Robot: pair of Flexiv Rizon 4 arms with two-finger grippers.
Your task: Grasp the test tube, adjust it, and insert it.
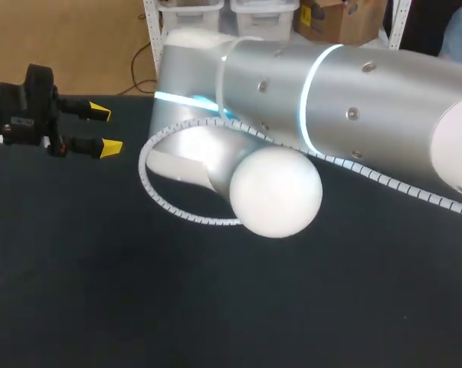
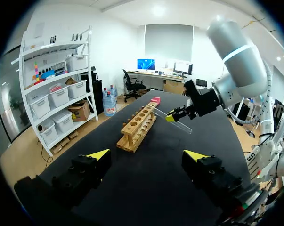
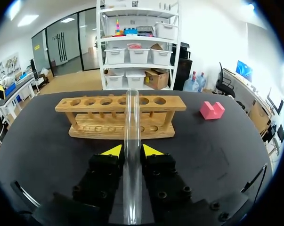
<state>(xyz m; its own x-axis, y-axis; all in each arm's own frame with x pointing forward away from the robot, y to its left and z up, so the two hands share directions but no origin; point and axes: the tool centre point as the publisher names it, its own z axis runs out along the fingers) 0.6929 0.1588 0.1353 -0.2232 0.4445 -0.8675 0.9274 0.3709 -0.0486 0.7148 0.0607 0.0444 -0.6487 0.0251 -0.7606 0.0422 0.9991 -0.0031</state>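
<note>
- Fingers [image 3: 114, 151] of the right gripper [image 3: 132, 151] clamp the test tube [image 3: 132, 113] from 2 sides; it points toward the wooden rack [image 3: 120, 104] ahead.
- I think it may slip, or strike the rack top, if tilted carelessly.
- Left gripper [image 1: 104, 129], upper left of the head view, stands wide apart, holding nothing.

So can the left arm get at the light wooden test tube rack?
Likely yes: only bare black table lies between the open left end effector and the light wooden test tube rack; the right end effector is farther along.
</note>
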